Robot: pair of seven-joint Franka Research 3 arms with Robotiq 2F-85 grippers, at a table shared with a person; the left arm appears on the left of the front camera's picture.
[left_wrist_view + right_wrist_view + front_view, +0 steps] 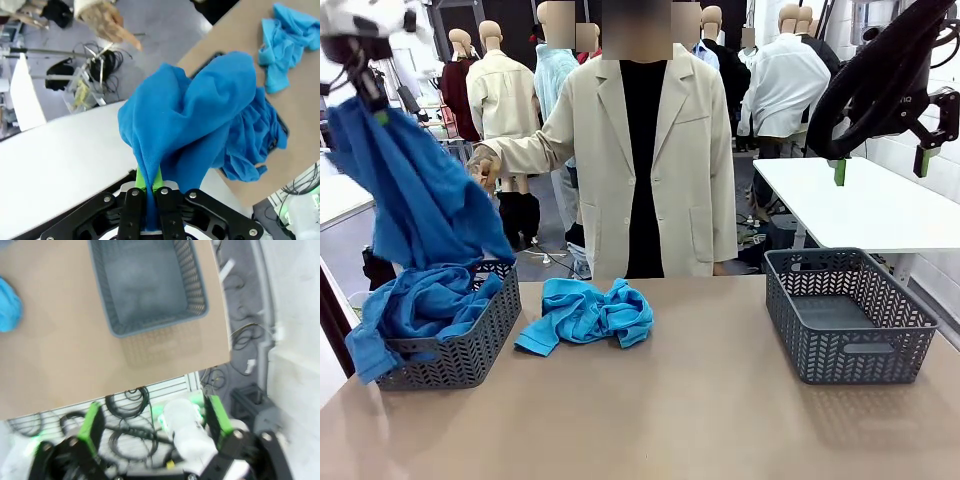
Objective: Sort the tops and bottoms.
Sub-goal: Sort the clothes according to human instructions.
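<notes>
At the far left, the left gripper (375,105) was raised high with its jaws clamped on a royal blue shirt (415,190), pinched between the green pads (142,179). The shirt hung down from the grip, its lower end reaching the left basket (470,350), so it was over that basket but not yet let go. In the left basket lay another royal blue shirt (415,305), bunched up, with part of it spilling over the near rim. Just right of that basket, on the table (670,420), a sky blue shirt (585,312) lay crumpled and untouched. Behind it, at the far side, stood a person in a beige coat (630,160), one hand (485,168) held out toward the hanging shirt. Further right sat the right basket (845,315), with nothing in it. Above it, the right gripper (880,165) hung well clear of the table with its jaws apart, holding nothing.

By my judgement the sort was roughly midway: one top was binned, one was about to be dropped in, one was left on the table. No bottoms could be seen.

Count: three shirts, two of them royal blue and one sky blue; two baskets; two grippers.
</notes>
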